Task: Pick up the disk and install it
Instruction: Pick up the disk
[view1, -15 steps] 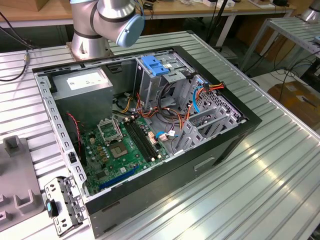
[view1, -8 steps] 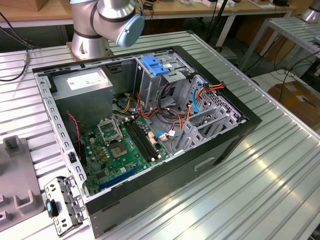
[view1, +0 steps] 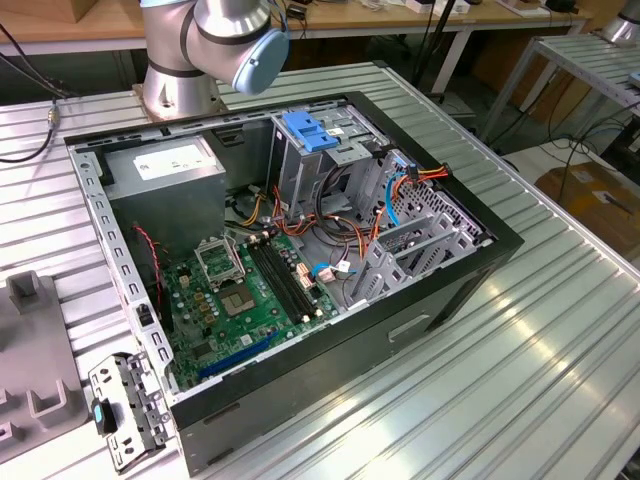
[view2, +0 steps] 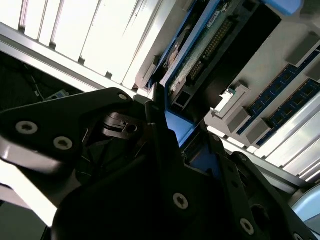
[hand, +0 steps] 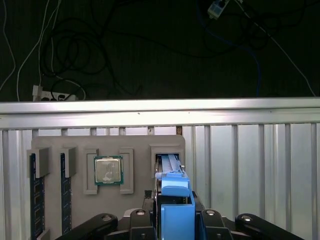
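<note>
Your arm (view1: 215, 22) is silver-grey tube with a pale blue joint cap (view1: 262, 55) and a round metal base (view1: 176, 88). Your gripper (hand: 176, 206) is matte black, its jointed links (view2: 75, 131) studded with round silver screw heads (view2: 180, 200), as you see in both wrist views.

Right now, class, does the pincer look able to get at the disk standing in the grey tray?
Probably yes. In the first wrist view the pincer sits astride the disk, around its blue frame, at its slot in the grey tray, with nothing between them.
</note>
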